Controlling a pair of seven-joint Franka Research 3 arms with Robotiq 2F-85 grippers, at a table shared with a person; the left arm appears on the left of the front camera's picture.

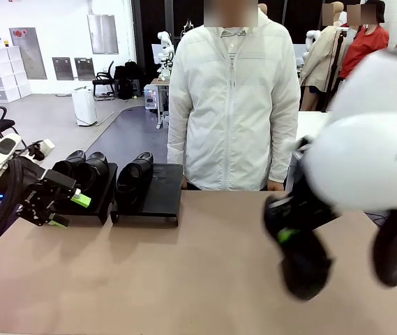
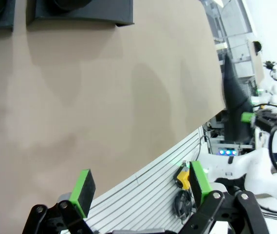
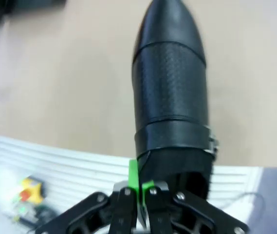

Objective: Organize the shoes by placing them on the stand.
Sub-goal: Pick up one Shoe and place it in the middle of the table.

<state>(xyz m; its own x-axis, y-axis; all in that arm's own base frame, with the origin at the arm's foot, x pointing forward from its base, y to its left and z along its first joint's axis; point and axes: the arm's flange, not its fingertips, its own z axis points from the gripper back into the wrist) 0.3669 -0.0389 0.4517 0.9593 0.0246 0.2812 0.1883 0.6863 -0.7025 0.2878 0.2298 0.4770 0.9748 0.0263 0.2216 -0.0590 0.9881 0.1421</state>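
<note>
Front view: three shoes [image 1: 97,171] racked already, two on left tray [image 1: 104,199], one on right tray [image 1: 162,195]; fourth shoe [image 1: 303,269] hanging above worktop [image 1: 184,272], one slot left.
Left wrist: left pincer [image 2: 140,192] spread, empty.
Right wrist: right pincer [image 3: 139,187] clenched on shoe's collar.

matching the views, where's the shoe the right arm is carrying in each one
Front: the carried shoe hangs low right, blurred, over the table.
Left wrist: far right edge, a dark upright shape.
Right wrist: centre, toe up.
Shared landmark: the tan table.
</note>
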